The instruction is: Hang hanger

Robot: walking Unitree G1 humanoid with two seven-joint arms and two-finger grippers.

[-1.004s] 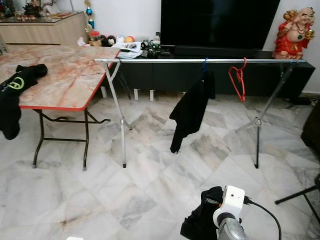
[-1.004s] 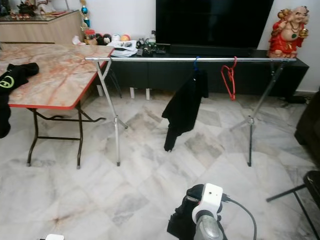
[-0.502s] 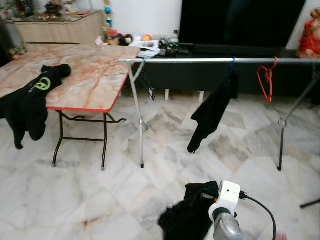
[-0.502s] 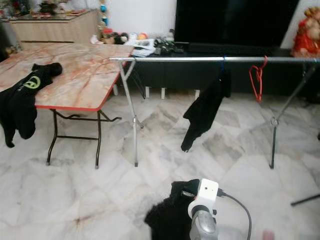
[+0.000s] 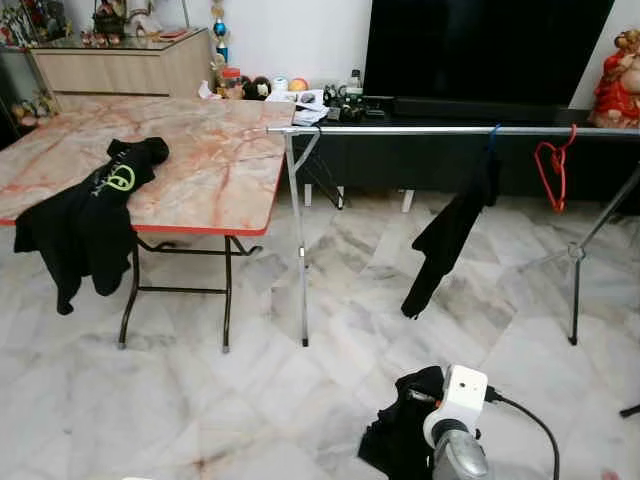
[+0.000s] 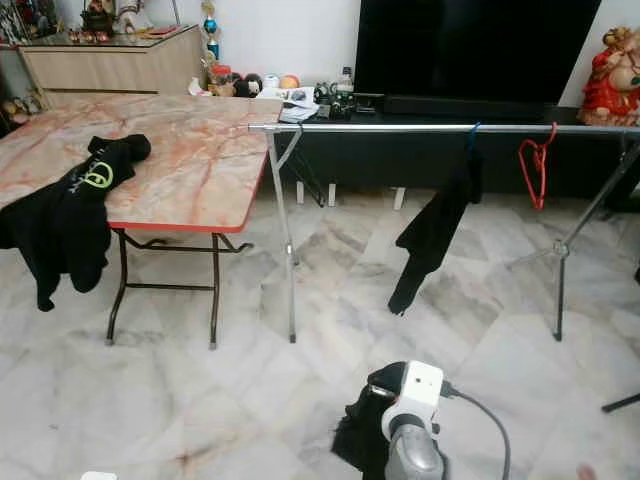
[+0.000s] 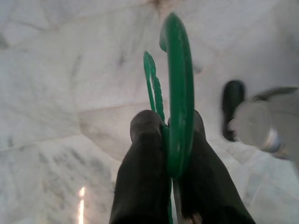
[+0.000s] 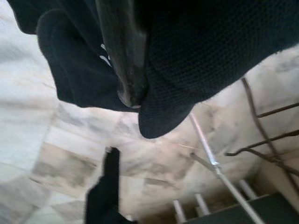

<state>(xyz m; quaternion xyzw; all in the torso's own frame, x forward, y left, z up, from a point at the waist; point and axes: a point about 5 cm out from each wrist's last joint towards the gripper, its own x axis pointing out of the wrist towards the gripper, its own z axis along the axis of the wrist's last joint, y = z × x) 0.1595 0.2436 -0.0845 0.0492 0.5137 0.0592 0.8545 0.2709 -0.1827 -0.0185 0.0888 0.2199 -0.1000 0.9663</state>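
Note:
In the left wrist view my left gripper [image 7: 166, 125] is shut on a green hanger [image 7: 180, 93], whose hook sticks out past the two black fingers over the marble floor. My right gripper [image 8: 140, 91] is shut on a black garment [image 5: 400, 442] that hangs low in front of me, under the white wrist camera [image 5: 458, 395]. Ahead stands a silver clothes rail [image 5: 400, 130]. It carries a black garment [image 5: 450, 235] on a blue hanger [image 5: 493, 132] and a bare red hanger [image 5: 550, 172] further right.
A folding table [image 5: 220, 170] with a marble-pattern top stands to the left, touching the rail's left end, and a black hoodie [image 5: 90, 220] is draped over its front edge. A dark TV unit [image 5: 420, 160] and a red figurine [image 5: 618, 80] lie behind the rail. Marble floor lies between me and the rail.
The whole picture has shifted right, so the camera has turned left; the table and hoodie show more fully. The garment in my right gripper swung leftward and hangs back down.

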